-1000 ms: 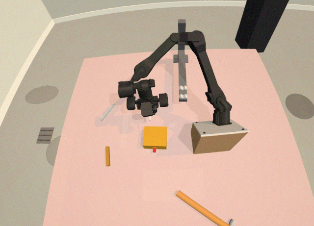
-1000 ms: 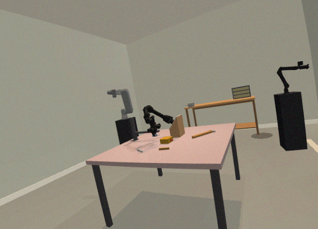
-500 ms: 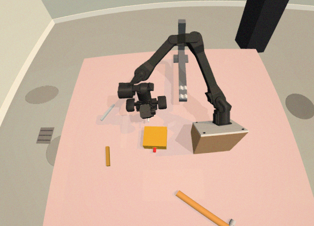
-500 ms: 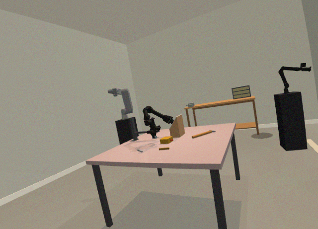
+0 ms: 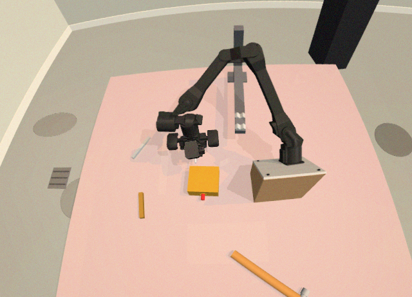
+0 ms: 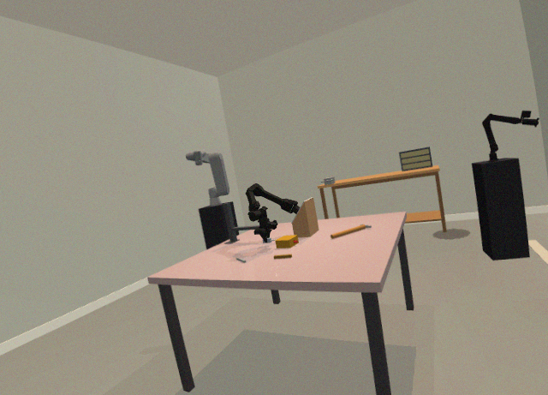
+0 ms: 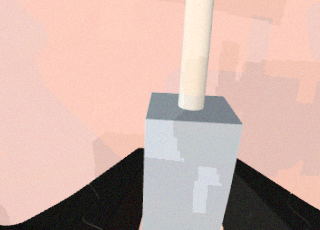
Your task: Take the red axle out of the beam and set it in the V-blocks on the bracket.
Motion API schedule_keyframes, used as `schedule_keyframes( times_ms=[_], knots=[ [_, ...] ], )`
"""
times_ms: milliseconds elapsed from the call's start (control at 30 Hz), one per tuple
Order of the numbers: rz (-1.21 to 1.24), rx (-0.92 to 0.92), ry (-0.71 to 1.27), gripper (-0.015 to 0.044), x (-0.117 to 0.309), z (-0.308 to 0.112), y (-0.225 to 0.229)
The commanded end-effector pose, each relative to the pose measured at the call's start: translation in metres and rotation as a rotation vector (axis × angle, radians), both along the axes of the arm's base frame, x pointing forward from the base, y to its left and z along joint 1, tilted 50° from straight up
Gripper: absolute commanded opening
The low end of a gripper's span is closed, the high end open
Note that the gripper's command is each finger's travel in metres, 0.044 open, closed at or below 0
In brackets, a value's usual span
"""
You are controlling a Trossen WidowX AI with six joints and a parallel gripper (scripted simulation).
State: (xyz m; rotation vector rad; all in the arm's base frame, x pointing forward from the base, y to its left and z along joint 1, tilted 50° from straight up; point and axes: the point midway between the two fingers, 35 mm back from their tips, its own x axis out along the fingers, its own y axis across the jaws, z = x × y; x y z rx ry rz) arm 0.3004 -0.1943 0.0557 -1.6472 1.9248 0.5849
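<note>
- Axle sat in the beam, red end out.
- Your pincer gripped a pin block.
- Pushing seemed next: you needed pin and axle aligned.

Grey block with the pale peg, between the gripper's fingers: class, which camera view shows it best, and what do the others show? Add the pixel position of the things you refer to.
The wrist view: the grey block (image 7: 190, 165) fills its lower middle, pale peg (image 7: 196, 50) jutting out. The top view shows only the peg's tip; the exterior view, a tiny block.
</note>
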Motion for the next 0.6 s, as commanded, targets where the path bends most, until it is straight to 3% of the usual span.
schedule_keyframes(
  times_ms=[0,567],
  knots=[
    [0.001,0.005,0.011,0.0,-0.004,-0.007,-0.005],
    [0.001,0.0,0.013,0.0,-0.009,-0.021,-0.022]
  ],
)
